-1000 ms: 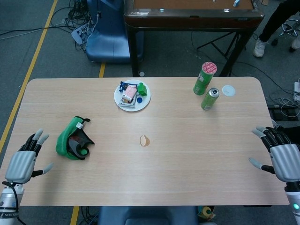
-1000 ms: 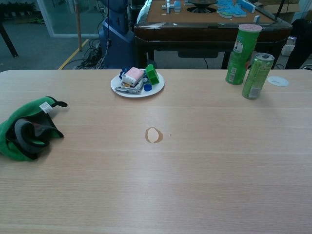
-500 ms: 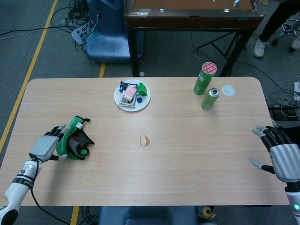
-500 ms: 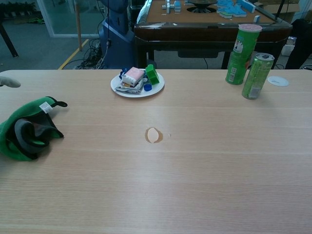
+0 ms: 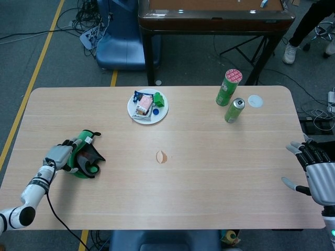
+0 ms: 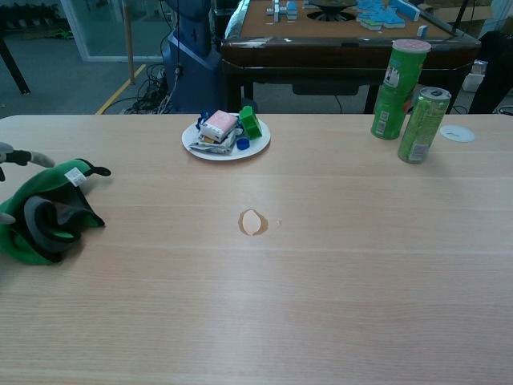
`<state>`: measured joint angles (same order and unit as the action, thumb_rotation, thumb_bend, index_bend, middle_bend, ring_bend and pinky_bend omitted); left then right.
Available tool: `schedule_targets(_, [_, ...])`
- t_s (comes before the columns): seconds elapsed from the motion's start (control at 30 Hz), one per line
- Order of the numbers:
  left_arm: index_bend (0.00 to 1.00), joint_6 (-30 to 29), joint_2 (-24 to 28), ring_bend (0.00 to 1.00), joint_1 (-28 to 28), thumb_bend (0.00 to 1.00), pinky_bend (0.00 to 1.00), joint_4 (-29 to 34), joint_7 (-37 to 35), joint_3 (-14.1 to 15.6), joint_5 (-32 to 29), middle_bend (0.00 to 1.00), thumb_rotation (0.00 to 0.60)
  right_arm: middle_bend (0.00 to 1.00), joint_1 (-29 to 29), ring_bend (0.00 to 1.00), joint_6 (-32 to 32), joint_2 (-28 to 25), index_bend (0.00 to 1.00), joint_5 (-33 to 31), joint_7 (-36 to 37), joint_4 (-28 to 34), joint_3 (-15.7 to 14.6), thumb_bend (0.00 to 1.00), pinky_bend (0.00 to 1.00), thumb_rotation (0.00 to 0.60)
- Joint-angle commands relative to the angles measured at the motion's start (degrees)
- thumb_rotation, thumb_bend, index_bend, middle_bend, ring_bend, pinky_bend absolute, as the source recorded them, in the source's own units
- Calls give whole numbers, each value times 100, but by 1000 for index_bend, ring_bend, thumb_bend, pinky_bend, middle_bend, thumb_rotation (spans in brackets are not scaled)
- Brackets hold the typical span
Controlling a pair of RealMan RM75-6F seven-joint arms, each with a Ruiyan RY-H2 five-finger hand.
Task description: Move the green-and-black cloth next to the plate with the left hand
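The left robot hand (image 5: 58,155), fingers spread, is touching the cloth (image 5: 84,155) from its outer side, grip unconfirmed; the plate (image 5: 132,111) is lying well beyond, up-surface and rightward.

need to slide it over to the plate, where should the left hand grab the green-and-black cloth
Grip the bunched green edge of the green-and-black cloth, coming from its outer left side, where the left hand already sits. The cloth lies crumpled, so that raised fold gives something to hold.
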<state>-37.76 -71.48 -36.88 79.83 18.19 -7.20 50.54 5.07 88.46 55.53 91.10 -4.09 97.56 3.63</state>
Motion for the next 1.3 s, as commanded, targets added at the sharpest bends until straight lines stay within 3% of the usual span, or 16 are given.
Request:
schedule_targets(0.03, [0,38,-87,0,-287,169,163,1,446,218,-548,0,600,223,2,169,-15,8,228,-9,20,-18,1,168,217,600])
schedule_targets(0.2, [0,34,-260,0,-466,170,163,-147,593,350,-862,0,600,223,-9,169,-17,23,228,-14,63,-58,-5,168,217,600])
schedule_targets(0.37, [4,-322,-649,2,-370,169,167,-486,199,248,-417,0,600,223,-19,169,-43,42,228,-44,94,-90,-13,168,217,600])
schedule_targets(0.5, [205,-441,-961,124,-280,170,342,-934,-288,167,60,22,600,223,-18,169,-54,41,228,-46,94,-93,-12,168,217,600])
schedule_targets(0.63, [281,-172,-1163,235,-348,170,516,-1421,-415,193,123,101,600,223,-21,169,-53,49,228,-41,92,-92,-12,167,217,600])
schedule_targets(0.83, [327,-81,-1326,339,-377,170,616,-1782,-427,207,143,224,600,223,-34,169,-57,62,228,-59,93,-103,-15,168,217,600])
schedule_targets(1.03, [524,30,-1306,551,-378,170,789,-1830,-456,216,138,484,600,223,-39,169,-45,68,228,-49,98,-113,-11,168,217,600])
schedule_targets(1.3, [656,-17,-1122,719,-327,170,943,-1545,-685,178,370,686,600,223,-84,169,36,84,228,-5,140,-142,-24,168,217,600])
